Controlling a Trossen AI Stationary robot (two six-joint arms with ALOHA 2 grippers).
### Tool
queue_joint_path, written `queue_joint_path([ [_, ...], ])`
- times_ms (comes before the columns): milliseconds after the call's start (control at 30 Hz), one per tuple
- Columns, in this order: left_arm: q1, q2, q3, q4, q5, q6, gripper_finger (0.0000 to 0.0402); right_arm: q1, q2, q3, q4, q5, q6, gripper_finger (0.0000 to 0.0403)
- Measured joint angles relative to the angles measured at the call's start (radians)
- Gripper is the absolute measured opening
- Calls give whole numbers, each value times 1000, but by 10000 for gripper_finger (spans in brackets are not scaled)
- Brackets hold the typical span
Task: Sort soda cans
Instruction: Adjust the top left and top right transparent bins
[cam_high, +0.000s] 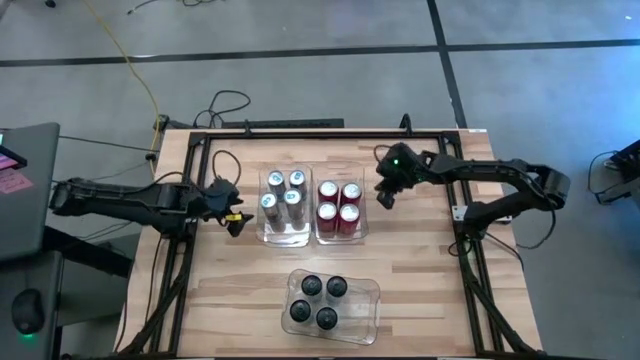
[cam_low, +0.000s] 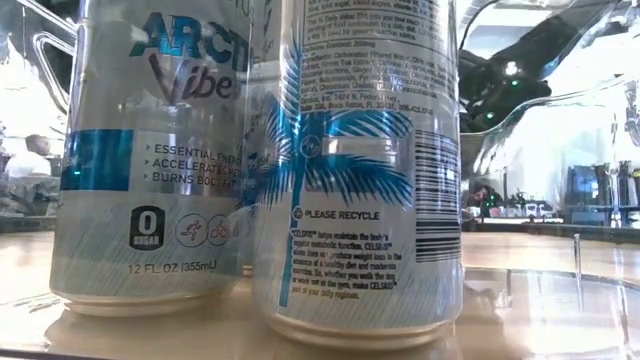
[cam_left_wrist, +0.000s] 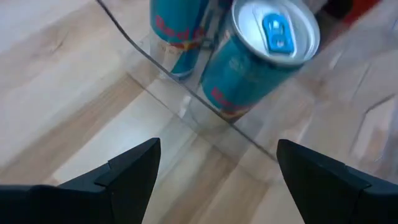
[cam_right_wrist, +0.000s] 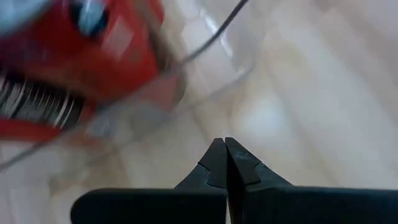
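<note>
The left gripper (cam_left_wrist: 214, 171) has its jaws spread, with 2 silver-blue cans (cam_left_wrist: 258, 59) just ahead; the right gripper (cam_right_wrist: 226, 155) has its jaws pressed together, beside a red can (cam_right_wrist: 74, 68).

I see even overhead light on tabletop (cam_high: 420, 280), soft shadows only. Low view backlit: bright glare through bin wall (cam_low: 560, 120), room behind hazy, cans (cam_low: 350, 180) close, print sharp. Right wrist view badly smeared, red can (cam_right_wrist: 74, 62) a blur. Left wrist view soft, blue can (cam_left_wrist: 261, 56) slightly blurred, sheen on lid.
</note>
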Motion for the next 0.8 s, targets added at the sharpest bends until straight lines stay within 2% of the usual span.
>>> queue_joint_path([
  [133, -1, 32, -30, 8, 30, 87, 314, 57, 6, 0, -43, 0, 24, 8],
  [267, 13, 39, -73, 5, 20, 54, 283, 91, 6, 0, -47, 1, 33, 8],
  [400, 41, 38, -98, 36, -8, 41, 219, 88, 6, 0, -43, 1, 44, 8],
  [633, 132, 54, -189, 249, -13, 79, 91, 92, 7, -1, -45, 2, 106, 8],
  [800, 169, 82, -216, 298, -7, 103, 39, 117, 7, -1, -36, 2, 142, 8],
])
